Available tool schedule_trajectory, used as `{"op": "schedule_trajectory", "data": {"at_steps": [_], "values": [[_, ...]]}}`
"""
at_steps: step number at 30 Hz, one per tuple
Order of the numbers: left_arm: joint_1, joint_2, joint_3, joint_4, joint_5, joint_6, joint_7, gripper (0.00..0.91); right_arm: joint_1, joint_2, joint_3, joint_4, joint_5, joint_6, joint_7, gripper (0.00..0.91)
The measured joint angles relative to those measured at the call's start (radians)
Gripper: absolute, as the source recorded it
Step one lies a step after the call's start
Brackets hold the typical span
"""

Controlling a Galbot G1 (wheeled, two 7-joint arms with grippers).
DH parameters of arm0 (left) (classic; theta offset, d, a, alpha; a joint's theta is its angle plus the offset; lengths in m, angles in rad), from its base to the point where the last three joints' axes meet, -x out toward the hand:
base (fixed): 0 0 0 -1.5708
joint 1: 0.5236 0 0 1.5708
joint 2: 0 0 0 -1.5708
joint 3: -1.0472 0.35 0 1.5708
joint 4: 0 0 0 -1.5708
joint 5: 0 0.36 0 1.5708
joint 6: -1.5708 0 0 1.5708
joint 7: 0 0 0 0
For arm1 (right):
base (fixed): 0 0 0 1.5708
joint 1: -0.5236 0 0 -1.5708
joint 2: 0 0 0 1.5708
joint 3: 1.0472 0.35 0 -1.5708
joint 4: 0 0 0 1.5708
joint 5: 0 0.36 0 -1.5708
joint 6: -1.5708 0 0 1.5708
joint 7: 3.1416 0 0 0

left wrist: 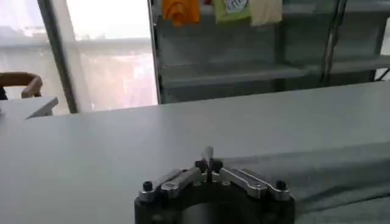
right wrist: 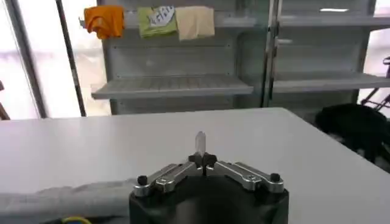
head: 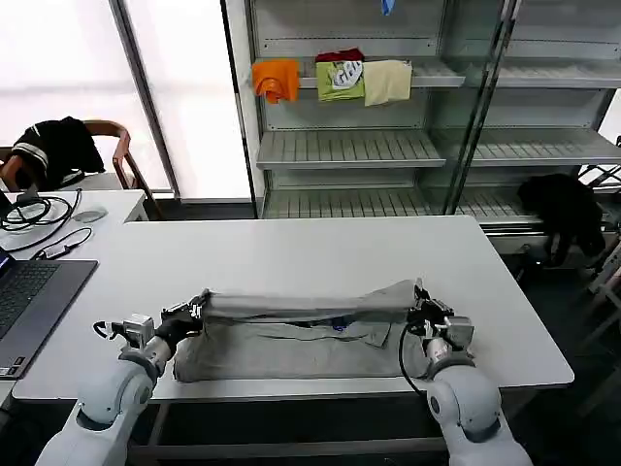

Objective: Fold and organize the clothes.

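Note:
A light grey shirt (head: 291, 351) lies along the front of the white table (head: 320, 252). One long edge (head: 310, 303) is lifted and stretched taut between my two grippers. My left gripper (head: 197, 312) is shut on the edge's left end, and a sliver of cloth (left wrist: 208, 152) sticks up between its jaws (left wrist: 208, 164). My right gripper (head: 420, 309) is shut on the right end, with a thin fold (right wrist: 200, 142) pinched at its tips (right wrist: 202, 159). The shirt's body (left wrist: 341, 182) trails beside the left gripper. Beside the right gripper lies more of the shirt (right wrist: 61, 198), with a bit of the coloured print (right wrist: 73, 220).
A laptop (head: 29, 301), cables (head: 44, 214) and a mouse (head: 89, 215) sit at the left. A chair with a black garment (head: 58, 146) stands behind them. Shelves (head: 349, 146) at the back hold orange (head: 277, 80), green (head: 340, 80) and beige (head: 388, 82) cloths. Another black garment (head: 568, 214) hangs at the right.

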Motion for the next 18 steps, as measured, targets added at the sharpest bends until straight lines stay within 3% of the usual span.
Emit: {"op": "schedule_trajectory", "data": {"at_steps": [11,13,14,15,16,17,18], "values": [[0.074,-0.017,-0.025,-0.026,0.04,-0.02,0.02,0.02,-0.082,-0.002,0.002,0.009,-0.018,0.018,-0.005,0.0],[0.086,-0.021,-0.026,-0.033,0.049,-0.02,0.021,0.171,-0.093,0.0,-0.002,0.01,-0.023,0.021,-0.006,0.0],[0.091,-0.023,-0.026,-0.034,0.053,-0.021,0.022,0.413,-0.097,0.0,-0.003,0.011,-0.026,0.023,-0.006,0.0],[0.096,-0.025,-0.027,-0.037,0.059,-0.021,0.021,0.564,-0.102,0.0,-0.005,0.013,-0.029,0.025,-0.006,0.0],[0.1,-0.027,-0.028,-0.041,0.064,-0.02,0.021,0.907,-0.105,0.001,-0.007,0.014,-0.031,0.026,-0.006,0.081],[0.104,-0.028,-0.028,-0.044,0.067,-0.02,0.021,0.907,-0.108,0.001,-0.008,0.016,-0.034,0.027,-0.006,0.151],[0.109,-0.03,-0.029,-0.048,0.072,-0.019,0.021,0.907,-0.11,0.001,-0.008,0.018,-0.036,0.027,-0.006,0.907]]}}
